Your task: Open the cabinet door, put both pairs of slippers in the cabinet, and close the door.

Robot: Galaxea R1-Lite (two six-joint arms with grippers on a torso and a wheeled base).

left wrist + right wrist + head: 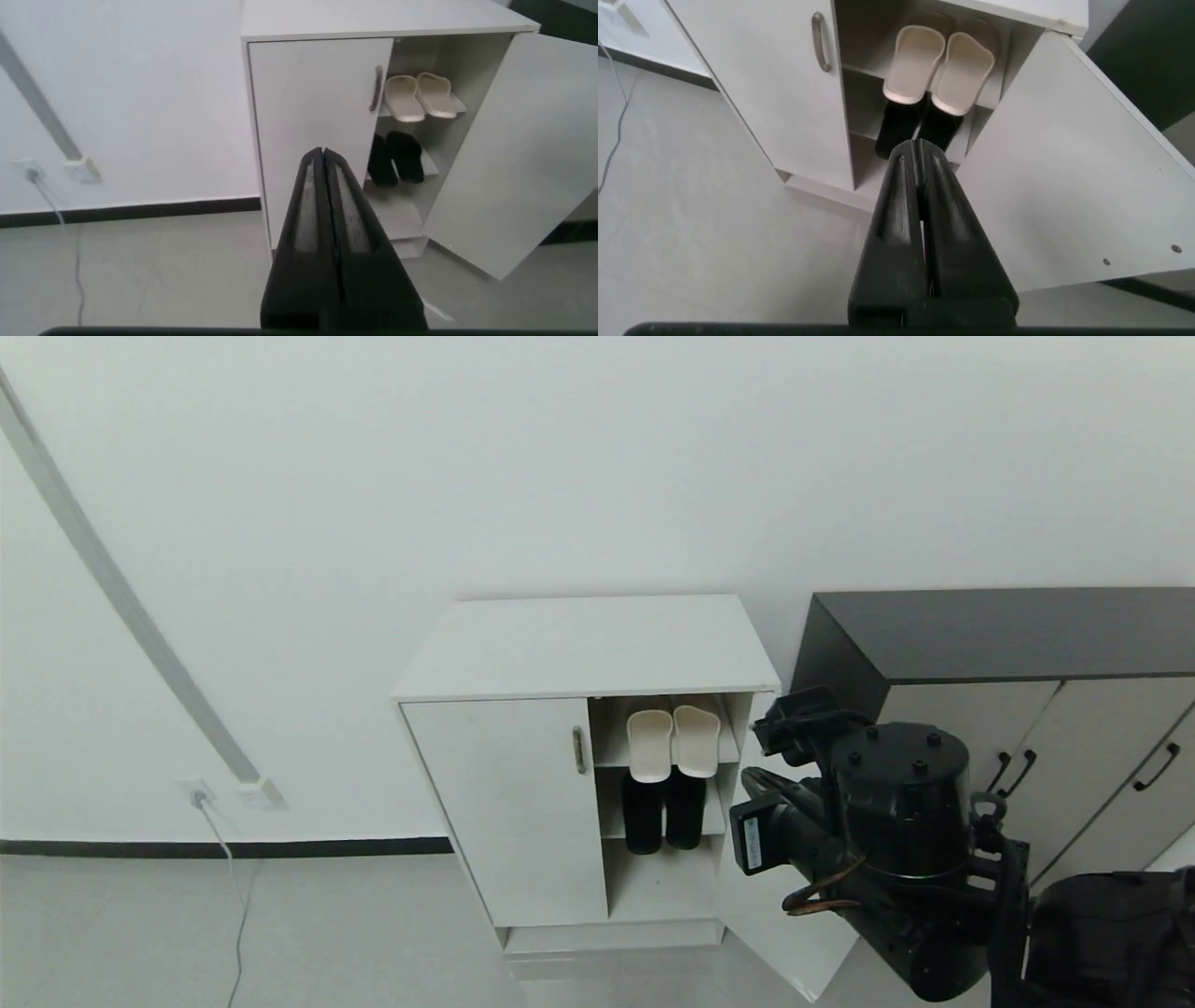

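The white cabinet (579,644) stands against the wall with its left door (504,803) closed and its right door (794,943) swung open. A white pair of slippers (672,742) lies on the upper shelf, and a black pair (663,812) sits on the shelf below. My right gripper (917,147) is shut and empty. It hangs in front of the open compartment, close beside the open door (1064,177). My left gripper (322,151) is also shut and empty, held farther back and facing the closed door (313,131).
A dark-topped sideboard (1008,635) stands directly right of the cabinet, behind the open door. A wall outlet (196,795) with a trailing cable is at the left. Grey floor (280,933) lies open left of the cabinet.
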